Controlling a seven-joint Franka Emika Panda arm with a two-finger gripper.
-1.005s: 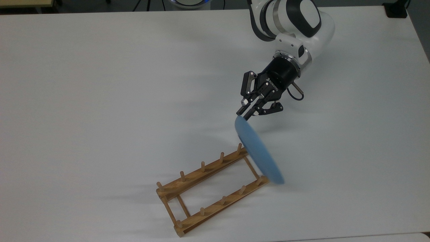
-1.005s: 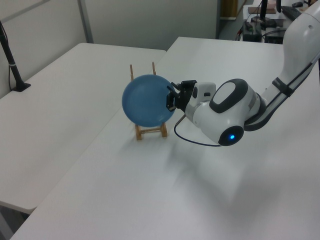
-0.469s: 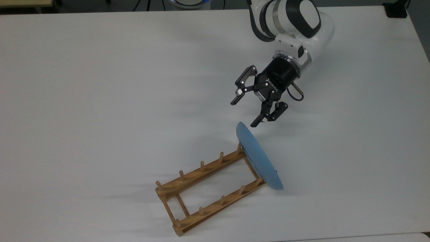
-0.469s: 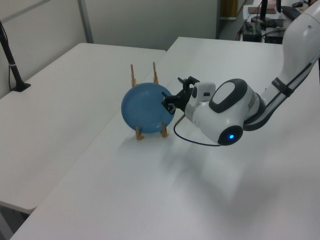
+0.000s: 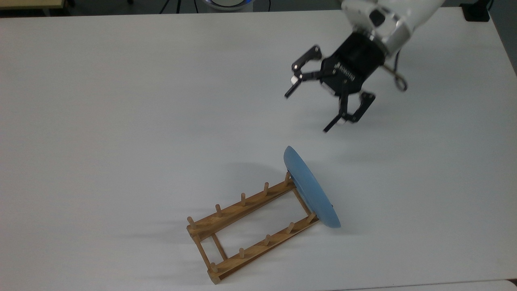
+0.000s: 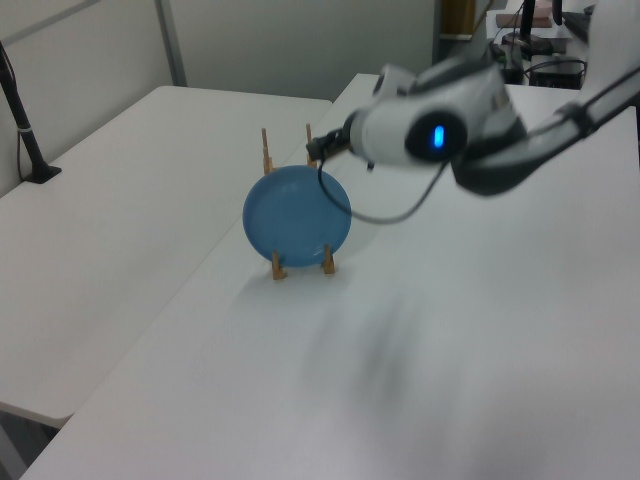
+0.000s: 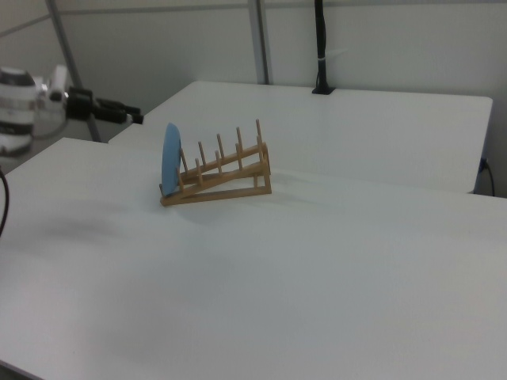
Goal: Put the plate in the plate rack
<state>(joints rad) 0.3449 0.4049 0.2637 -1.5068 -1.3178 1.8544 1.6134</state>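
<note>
The light-blue plate [image 5: 311, 190] stands on its edge at the top view's right end of the wooden plate rack [image 5: 238, 211], leaning against the rack's two end pegs. Nothing holds it. My gripper [image 5: 307, 113] hangs open and empty above the table, well apart from the plate's upper rim, toward the top view's upper right. In the left view the plate [image 6: 297, 217] faces the camera in front of the rack [image 6: 277, 267]. In the right view the plate [image 7: 170, 158] sits at the left end of the rack [image 7: 230, 170], and the gripper [image 7: 127, 112] is up and to its left.
The rack lies on a broad white table [image 5: 121, 121], near its front edge in the top view. A second white table [image 6: 120, 200] adjoins it. A black post [image 7: 320, 47] stands at the far side in the right view.
The gripper opened and let go of the plate, then drew back up and to the right in the top view. The plate settled slightly against the end pegs and stays there.
</note>
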